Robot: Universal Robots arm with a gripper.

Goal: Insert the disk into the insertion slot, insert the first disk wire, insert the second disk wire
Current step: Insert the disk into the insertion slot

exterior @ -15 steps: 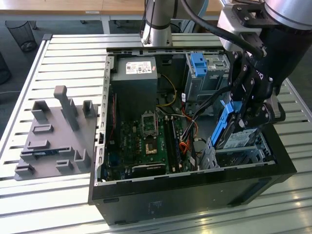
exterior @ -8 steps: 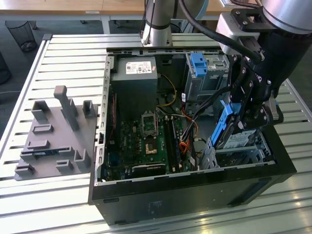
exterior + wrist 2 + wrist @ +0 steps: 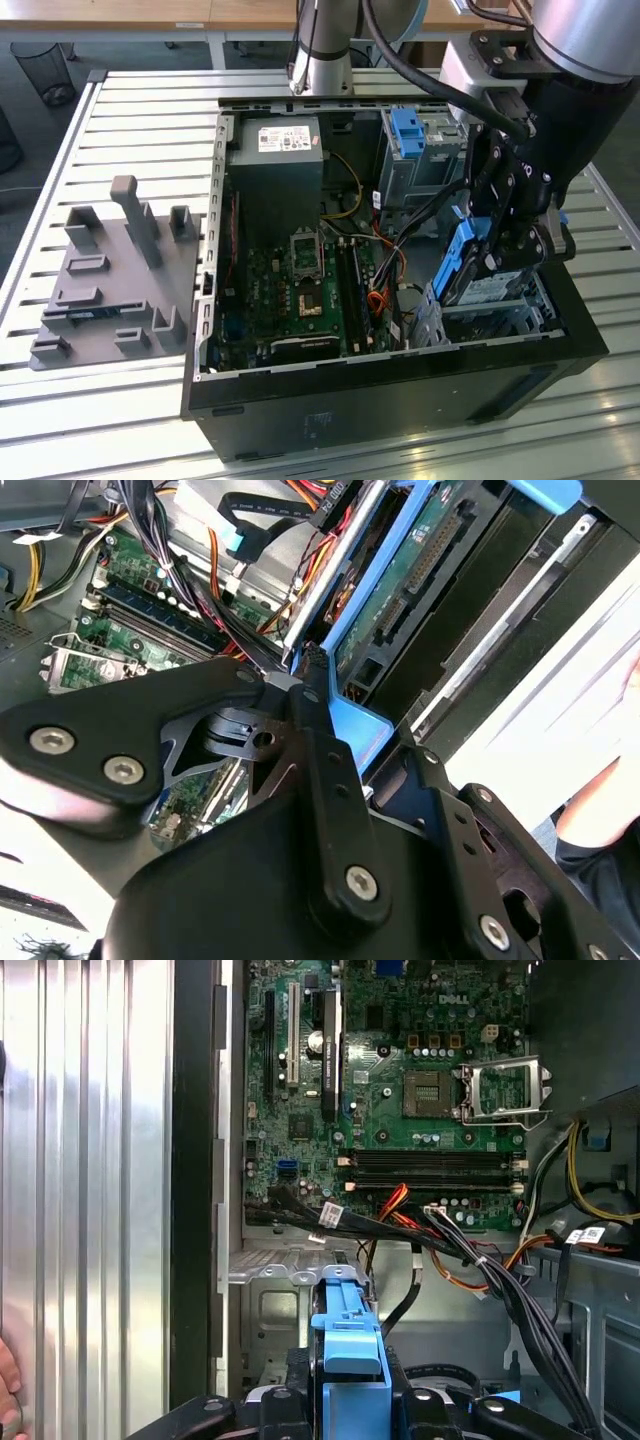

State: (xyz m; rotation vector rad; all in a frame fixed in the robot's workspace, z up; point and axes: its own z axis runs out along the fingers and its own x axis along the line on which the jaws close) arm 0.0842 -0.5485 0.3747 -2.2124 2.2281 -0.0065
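Slatted aluminium table point(image 3: 150, 110), with an open desktop PC case point(image 3: 400, 400) lying on its side so that its inside faces up to the arm.

- the disk point(image 3: 490, 288): off the case floor, steeply tilted, blue carrier along its edges. The lower end points down at the insertion slot point(image 3: 505, 312). Judged to be lined up for sliding in, not yet seated.
- the gripper point(image 3: 500, 255): pinching the disk by its blue carrier. In the second wrist view a black finger point(image 3: 325, 770) presses on the carrier's edge, so the hold looks firm.
- The slot sits directly under the gripper, at the case's front corner.
- Black, red and orange cable bundle point(image 3: 400, 1230): just beside the gripper, draped over the motherboard's edge, clear of the slot's mouth.
- Motherboard point(image 3: 300, 280): well beyond the gripper, toward the exterior view's left.
- Taller cage with a blue tab point(image 3: 410, 140): behind the gripper, untouched.
- Grey fixture block point(image 3: 110, 280): well apart, outside the case.
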